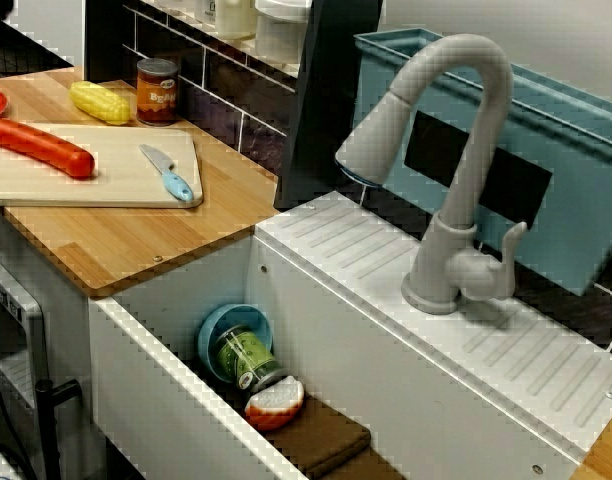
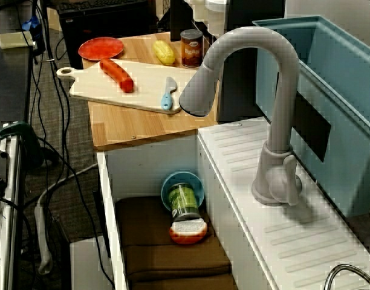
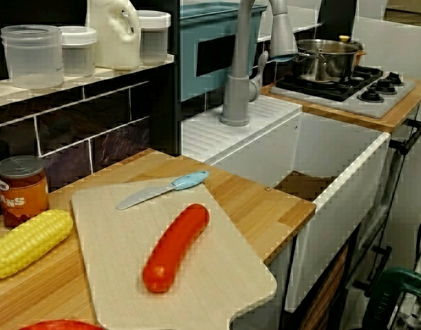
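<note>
Gripper out of frame in all views, so its opening cannot be told. Green jar (image 1: 248, 358) lies in blue bowl (image 1: 218, 335) inside sink (image 1: 336, 340), orange-white piece (image 1: 275, 402) touching it — faucet (image 1: 474, 160) arches overhead. Sausage (image 1: 42, 147) and knife (image 1: 167, 172) sit on cutting board (image 1: 106, 150).

Neither the robot's arm nor its pincer shows in any view.

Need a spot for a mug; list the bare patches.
Free: wooden counter strip between pale cutting board and white sink; ribbed ledge right of grey faucet. Crowded: sink corner holding blue bowl and green jar.
</note>
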You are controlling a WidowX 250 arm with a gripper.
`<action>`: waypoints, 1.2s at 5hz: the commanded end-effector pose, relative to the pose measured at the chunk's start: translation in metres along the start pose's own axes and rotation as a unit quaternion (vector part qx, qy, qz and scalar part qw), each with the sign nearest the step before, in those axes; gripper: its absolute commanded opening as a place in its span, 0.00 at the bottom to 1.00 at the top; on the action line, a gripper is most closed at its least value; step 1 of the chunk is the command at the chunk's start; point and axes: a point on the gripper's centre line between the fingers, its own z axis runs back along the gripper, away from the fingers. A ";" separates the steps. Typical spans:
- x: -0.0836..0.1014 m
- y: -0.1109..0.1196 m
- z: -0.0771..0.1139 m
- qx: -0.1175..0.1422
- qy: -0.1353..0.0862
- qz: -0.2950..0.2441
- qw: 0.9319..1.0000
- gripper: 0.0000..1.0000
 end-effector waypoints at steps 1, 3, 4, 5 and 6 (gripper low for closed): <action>0.000 0.000 0.000 0.000 0.000 0.000 1.000 1.00; 0.016 0.019 -0.009 -0.014 0.006 -0.026 1.000 1.00; 0.034 0.037 -0.010 -0.024 -0.025 0.004 0.999 1.00; 0.071 0.078 -0.037 -0.006 -0.030 0.061 0.998 1.00; 0.079 0.096 -0.045 -0.003 -0.025 0.141 0.990 1.00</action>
